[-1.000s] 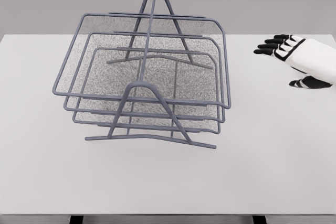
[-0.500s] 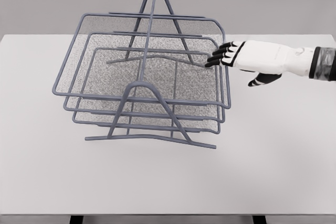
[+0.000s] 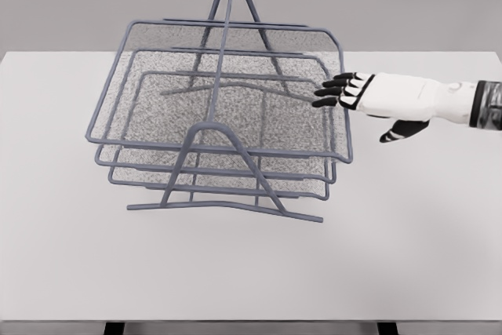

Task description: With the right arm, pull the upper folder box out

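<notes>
- grey wire mesh makes up the three-tier rack (image 3: 223, 194) that stands left of centre on the white table (image 3: 408, 256).
- the upper folder box (image 3: 220, 88) is the top tray of that rack, and its right rim juts a little past the two trays beneath it.
- the right hand (image 3: 369, 96) comes in from the right edge, level with that rim, and its dark fingers (image 3: 333, 92) hook over the wire of the right side.
- the fingers look loosely curled on the rim rather than clamped hard, with the thumb hanging free below; it is hard to tell how deep they reach inside the mesh.
- the step in hand appears to be the pull itself, with the tray only slightly drawn out.
- to do it well, keep the fingertips behind the rim wire and draw straight to the right, along the line the tray slides on.
- keep the hand level, since lifting or dipping could wedge the tray against the frame.
- pull slowly, as the light rack may slide or tip with nothing bracing it.
- the left hand is out of view.
</notes>
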Available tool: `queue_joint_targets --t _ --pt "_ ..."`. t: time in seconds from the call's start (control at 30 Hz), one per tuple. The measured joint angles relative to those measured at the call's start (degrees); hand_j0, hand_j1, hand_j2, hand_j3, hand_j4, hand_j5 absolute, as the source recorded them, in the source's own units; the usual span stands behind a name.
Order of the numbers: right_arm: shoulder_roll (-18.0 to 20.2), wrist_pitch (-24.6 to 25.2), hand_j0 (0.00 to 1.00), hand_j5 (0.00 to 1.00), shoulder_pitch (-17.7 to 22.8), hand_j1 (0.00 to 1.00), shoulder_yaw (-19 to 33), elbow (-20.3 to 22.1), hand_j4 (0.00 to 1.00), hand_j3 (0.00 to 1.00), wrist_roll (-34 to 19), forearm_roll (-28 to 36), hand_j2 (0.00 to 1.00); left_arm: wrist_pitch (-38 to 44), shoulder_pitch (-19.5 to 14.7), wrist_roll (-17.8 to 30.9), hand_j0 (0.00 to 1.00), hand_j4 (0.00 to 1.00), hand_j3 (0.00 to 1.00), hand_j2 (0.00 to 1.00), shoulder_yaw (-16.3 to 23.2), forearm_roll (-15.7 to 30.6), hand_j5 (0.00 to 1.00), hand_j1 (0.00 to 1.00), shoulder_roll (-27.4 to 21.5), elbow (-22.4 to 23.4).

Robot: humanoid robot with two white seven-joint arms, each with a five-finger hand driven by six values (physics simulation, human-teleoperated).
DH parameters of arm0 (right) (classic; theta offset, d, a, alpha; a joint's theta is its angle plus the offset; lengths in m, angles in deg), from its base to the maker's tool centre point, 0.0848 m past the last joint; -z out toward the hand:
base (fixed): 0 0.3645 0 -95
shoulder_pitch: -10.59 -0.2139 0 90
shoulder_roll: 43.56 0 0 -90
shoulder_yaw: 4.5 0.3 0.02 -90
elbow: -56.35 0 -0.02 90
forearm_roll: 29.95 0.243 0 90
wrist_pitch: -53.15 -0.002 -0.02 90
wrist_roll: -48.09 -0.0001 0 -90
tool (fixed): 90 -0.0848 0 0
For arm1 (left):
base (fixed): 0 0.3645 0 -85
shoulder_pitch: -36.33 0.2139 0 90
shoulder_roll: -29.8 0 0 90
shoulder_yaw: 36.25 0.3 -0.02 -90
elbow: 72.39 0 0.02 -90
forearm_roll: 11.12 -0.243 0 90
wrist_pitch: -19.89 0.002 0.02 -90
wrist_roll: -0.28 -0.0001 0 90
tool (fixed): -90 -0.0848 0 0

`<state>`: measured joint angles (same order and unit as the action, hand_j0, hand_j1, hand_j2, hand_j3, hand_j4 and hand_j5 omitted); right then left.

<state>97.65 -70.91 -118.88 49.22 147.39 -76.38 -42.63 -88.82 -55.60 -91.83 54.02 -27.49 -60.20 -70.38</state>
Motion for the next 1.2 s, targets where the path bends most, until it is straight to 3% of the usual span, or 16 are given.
queue_joint_targets --t 1.2 --pt "16.9 -1.1 1.00 1.00 -0.4 1.00 1.7 0.1 1.00 1.00 -0.6 7.0 1.00 0.0 0.0 0.0 1.00 1.00 1.00 1.00 0.0 0.0 1.00 1.00 0.0 0.0"
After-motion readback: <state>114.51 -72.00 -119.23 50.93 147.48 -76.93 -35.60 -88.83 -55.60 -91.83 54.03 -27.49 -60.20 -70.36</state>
